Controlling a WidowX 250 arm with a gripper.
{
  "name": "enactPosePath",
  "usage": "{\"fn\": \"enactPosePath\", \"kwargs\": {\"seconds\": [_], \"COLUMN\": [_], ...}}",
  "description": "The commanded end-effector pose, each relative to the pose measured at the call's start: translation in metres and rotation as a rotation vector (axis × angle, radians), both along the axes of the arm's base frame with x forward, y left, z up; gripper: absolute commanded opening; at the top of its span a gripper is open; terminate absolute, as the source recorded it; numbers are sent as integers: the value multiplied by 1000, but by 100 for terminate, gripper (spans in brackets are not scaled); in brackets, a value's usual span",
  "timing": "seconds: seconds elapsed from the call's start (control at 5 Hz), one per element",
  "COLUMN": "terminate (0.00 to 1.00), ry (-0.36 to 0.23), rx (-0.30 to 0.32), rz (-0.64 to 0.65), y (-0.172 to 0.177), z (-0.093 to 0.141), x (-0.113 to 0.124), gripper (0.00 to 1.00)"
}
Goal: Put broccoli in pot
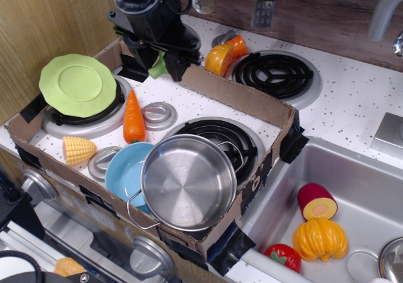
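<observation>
My gripper (pixel 161 66) hangs over the back left of the cardboard tray, raised above the stove top. It is shut on the broccoli (pixel 158 67), a small light green piece showing between the black fingers. The shiny steel pot (pixel 187 181) sits empty at the tray's front edge, well in front of and to the right of the gripper, partly resting over a light blue bowl (pixel 125 169).
A lime-green plate (pixel 77 84) lies on the left burner. A carrot (pixel 133 117) and corn (pixel 78 149) lie in the tray. The cardboard wall (pixel 242 99) runs behind the gripper. Orange toys (pixel 225 53) sit beyond it. The sink (pixel 371 195) at right holds toy food.
</observation>
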State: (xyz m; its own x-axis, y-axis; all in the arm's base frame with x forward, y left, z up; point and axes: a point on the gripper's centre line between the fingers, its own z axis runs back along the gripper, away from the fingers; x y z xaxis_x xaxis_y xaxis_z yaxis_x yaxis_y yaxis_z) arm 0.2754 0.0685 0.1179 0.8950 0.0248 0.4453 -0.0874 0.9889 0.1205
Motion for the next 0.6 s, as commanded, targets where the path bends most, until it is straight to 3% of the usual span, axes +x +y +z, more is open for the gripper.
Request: {"fn": "enactPosePath", "kwargs": {"seconds": [0.0, 0.4], "terminate": [0, 0], "ry": [-29, -1], "rx": [16, -12], "rz": [153, 204], "y": [-42, -61], "z": [13, 0], "x": [-54, -73], "gripper": [0, 0]}}
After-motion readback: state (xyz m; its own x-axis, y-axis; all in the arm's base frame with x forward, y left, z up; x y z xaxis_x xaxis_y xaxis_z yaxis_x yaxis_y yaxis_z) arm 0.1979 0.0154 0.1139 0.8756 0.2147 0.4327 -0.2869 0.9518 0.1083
